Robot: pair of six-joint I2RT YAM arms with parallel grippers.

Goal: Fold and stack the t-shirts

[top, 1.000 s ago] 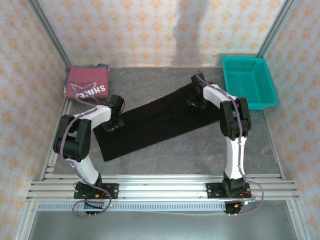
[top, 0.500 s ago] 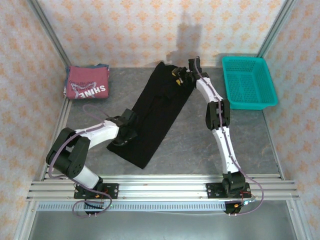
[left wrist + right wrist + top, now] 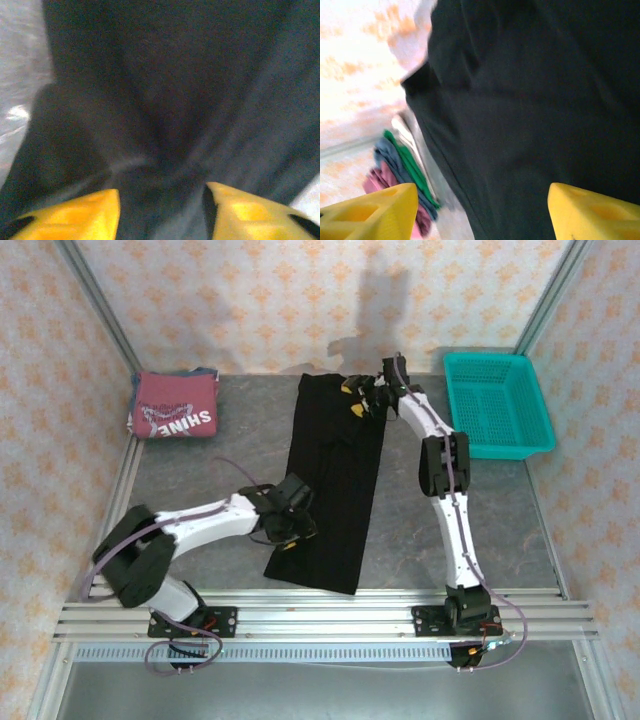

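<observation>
Black t-shirt [image 3: 336, 475] lies stretched out. My left gripper [image 3: 161, 192] seems pinched on its near end; my right gripper [image 3: 482, 192] gapes wide, empty, at the far end.

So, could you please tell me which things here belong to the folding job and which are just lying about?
For the job: black shirt, red shirt.
Just lying about: teal basket.

Black shirt [image 3: 330, 480] mid-frame; dark red shirt [image 3: 175, 405], white lettering, upper left; teal basket [image 3: 497, 405] upper right; walls [image 3: 250, 300] pale with seemingly orange floral motifs.
</observation>
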